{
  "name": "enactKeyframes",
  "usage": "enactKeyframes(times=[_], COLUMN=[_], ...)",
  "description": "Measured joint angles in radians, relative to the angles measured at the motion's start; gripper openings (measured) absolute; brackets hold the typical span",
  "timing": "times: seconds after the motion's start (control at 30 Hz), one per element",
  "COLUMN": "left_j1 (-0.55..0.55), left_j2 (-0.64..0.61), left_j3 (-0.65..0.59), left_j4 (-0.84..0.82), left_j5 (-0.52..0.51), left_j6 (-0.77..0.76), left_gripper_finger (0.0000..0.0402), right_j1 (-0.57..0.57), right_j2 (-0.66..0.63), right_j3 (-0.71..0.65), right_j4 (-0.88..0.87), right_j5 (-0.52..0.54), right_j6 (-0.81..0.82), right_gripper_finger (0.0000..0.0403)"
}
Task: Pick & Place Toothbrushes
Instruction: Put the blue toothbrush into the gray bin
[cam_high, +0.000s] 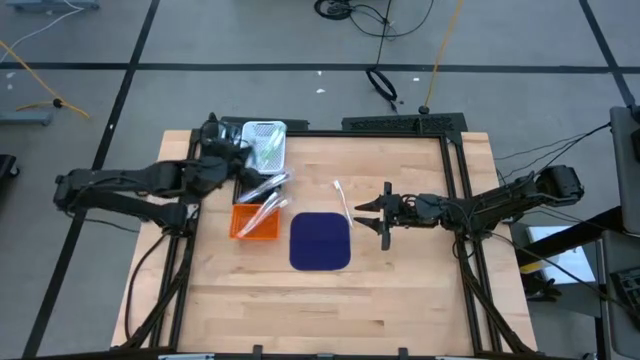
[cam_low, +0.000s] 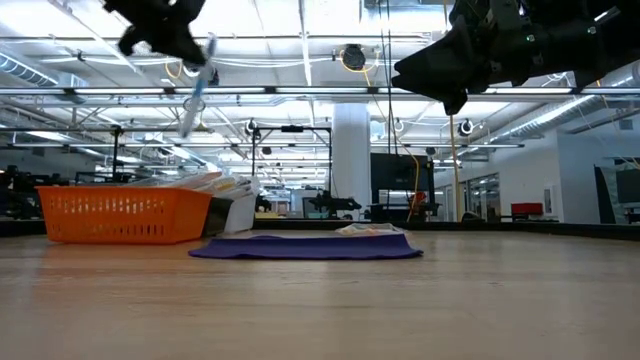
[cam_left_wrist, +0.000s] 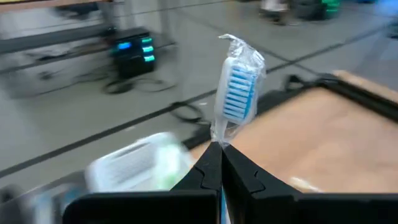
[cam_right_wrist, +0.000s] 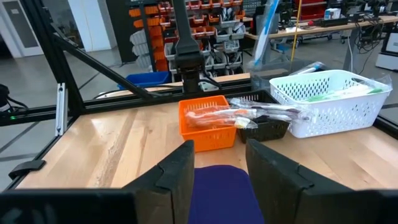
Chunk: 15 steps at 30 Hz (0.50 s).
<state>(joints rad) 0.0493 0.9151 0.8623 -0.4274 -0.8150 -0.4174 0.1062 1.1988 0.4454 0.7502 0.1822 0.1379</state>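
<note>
Above the white basket (cam_high: 264, 142), left tool (cam_high: 238, 166) clamped on a wrapped blue toothbrush (cam_left_wrist: 239, 93), right tool (cam_high: 368, 216) partly open, empty, beside the dark blue mat (cam_high: 320, 241), loose toothbrush (cam_high: 342, 198) nearby on the worktop (cam_high: 400, 290).

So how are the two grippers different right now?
The left gripper is shut on a wrapped toothbrush; the right gripper is open and empty. The left one is raised over the white basket; the right one hangs by the blue mat. Both are dark two-finger grippers off the table.
</note>
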Motion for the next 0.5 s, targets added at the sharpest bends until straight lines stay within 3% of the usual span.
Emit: enactKeyframes(times=[0.23, 0.5], left_j1=[0.177, 0.435], left_j2=[-0.073, -0.071], left_j3=[0.0, -0.032], left_j4=[-0.252, -0.305], left_j5=[-0.046, -0.013], left_j6=[-0.103, -0.05], left_gripper_finger=[0.0, 0.0], right_j1=[0.0, 0.0], right_j2=[0.0, 0.0], right_j3=[0.0, 0.0], right_j4=[0.0, 0.0], right_j5=[0.0, -0.001], right_j6=[0.0, 0.005], right_gripper_finger=[0.0134, 0.0133])
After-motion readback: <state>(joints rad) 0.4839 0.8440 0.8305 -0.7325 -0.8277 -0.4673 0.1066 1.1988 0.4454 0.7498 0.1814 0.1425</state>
